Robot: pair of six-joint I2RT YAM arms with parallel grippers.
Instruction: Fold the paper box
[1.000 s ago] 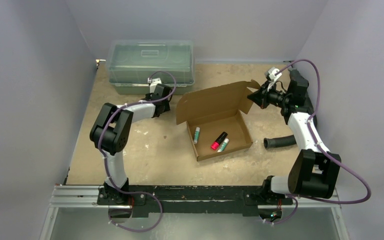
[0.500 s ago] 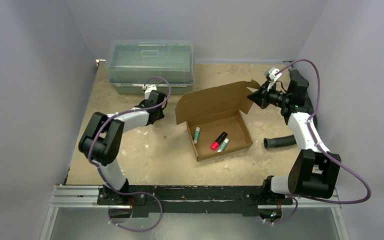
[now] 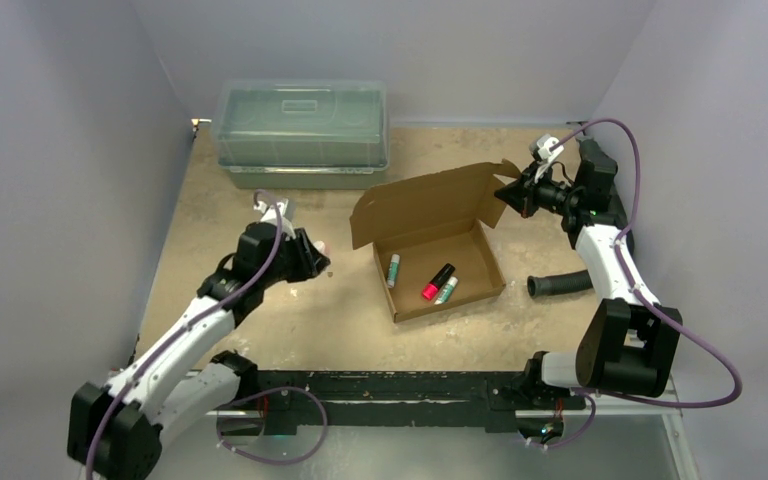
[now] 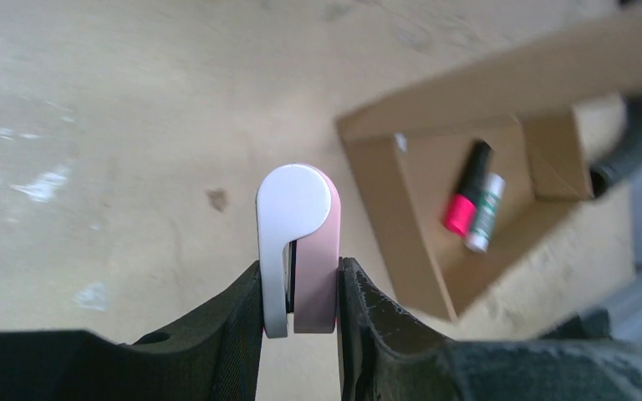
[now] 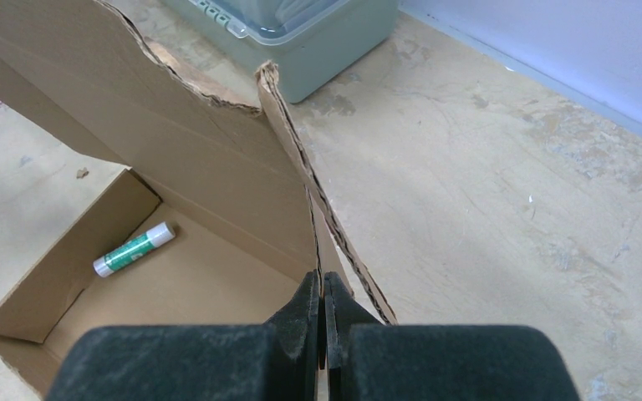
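L gripper [image 4: 301, 274] back from bin [image 3: 300, 125], pinching pink-white item [image 4: 298, 234], R gripper [image 5: 323, 291] still pinching paper box [image 5: 134, 125]

A clear greenish plastic lidded bin [image 3: 301, 133] stands at the far edge of the tan, scuffed bench [image 3: 360, 320], lid shut. A black ribbed hose [image 3: 560, 284] lies near the right side. A red tube with a black cap [image 3: 437, 282] lies touching a green-and-white tube [image 3: 447, 290]; another green-and-white tube [image 3: 393, 269] lies apart to their left. Further left is a small rounded white-and-pink plastic piece [image 4: 297, 246]. Pale lavender walls [image 3: 60, 150] enclose the bench.
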